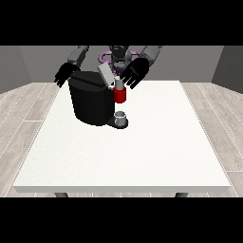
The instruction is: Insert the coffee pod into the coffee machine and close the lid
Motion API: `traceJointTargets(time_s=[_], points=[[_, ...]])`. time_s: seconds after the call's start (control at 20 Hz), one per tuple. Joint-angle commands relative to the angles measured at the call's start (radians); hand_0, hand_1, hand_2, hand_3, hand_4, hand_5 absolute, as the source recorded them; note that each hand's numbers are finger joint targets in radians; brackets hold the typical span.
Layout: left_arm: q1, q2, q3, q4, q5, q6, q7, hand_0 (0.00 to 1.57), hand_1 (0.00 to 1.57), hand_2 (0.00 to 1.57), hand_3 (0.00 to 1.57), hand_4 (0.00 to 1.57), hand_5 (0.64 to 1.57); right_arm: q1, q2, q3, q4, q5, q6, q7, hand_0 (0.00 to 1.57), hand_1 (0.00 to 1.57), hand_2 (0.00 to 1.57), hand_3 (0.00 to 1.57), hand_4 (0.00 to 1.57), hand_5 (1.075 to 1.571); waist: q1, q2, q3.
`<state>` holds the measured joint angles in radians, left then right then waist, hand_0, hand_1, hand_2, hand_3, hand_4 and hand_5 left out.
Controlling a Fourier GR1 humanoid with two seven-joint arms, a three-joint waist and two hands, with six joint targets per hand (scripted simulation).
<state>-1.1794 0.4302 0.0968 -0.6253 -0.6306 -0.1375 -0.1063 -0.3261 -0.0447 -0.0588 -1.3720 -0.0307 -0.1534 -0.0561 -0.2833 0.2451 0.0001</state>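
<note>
While the hand at the view's right hovers, fingers spread, by the raised lid, the pod sits atop the coffee machine near the bench's far edge — press the lid squarely down. The other hand hangs released.

- No readable text, label, brand, number or sign anywhere.
- Black coffee machine: plain body, no lettering visible.
- Red front part of the machine: unmarked.
- Small grey cup on the machine's base: blank.
- White table: bare of markings.
</note>
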Motion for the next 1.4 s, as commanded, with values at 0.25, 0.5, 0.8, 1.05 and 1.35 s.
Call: traceJointTargets(time_s=[0.25,0.5,0.8,1.05,1.35], points=[[-0.009,0.002,0.010,0.009,-0.011,0.006,-0.015,1.16,1.16,1.24,1.18,0.49,1.571,-0.019,0.013,-0.008,0.007,-0.003,-0.019,-0.019,0.00,0.00,0.00,0.00,0.45,1.571,0.009,0.025,0.0000],[0.022,0.004,0.004,0.012,-0.018,-0.007,-0.041,1.24,1.24,1.28,1.20,0.49,1.571,0.013,0.001,-0.020,0.020,-0.022,0.007,-0.033,0.00,0.00,0.00,0.00,0.44,1.571,0.015,0.018,0.0001],[0.027,-0.019,0.007,0.029,-0.027,0.005,-0.003,1.20,1.20,1.24,1.14,0.47,1.571,0.038,0.003,0.010,0.009,0.004,0.002,-0.018,0.00,0.00,0.00,0.00,0.36,1.571,-0.008,0.005,0.0001],[-0.006,0.037,0.015,0.028,-0.036,-0.010,-0.051,1.15,1.15,1.18,1.02,0.45,1.571,-0.028,0.000,-0.014,-0.003,-0.006,-0.020,-0.010,0.00,0.00,0.00,0.00,0.40,1.571,-0.003,0.060,0.0000],[0.021,0.015,0.010,0.046,-0.055,0.017,-0.038,1.07,1.07,1.12,0.95,0.38,1.571,-0.011,0.022,0.017,-0.035,0.001,-0.025,0.005,0.00,0.00,0.00,0.00,0.48,1.571,-0.014,0.035,-0.0002]])
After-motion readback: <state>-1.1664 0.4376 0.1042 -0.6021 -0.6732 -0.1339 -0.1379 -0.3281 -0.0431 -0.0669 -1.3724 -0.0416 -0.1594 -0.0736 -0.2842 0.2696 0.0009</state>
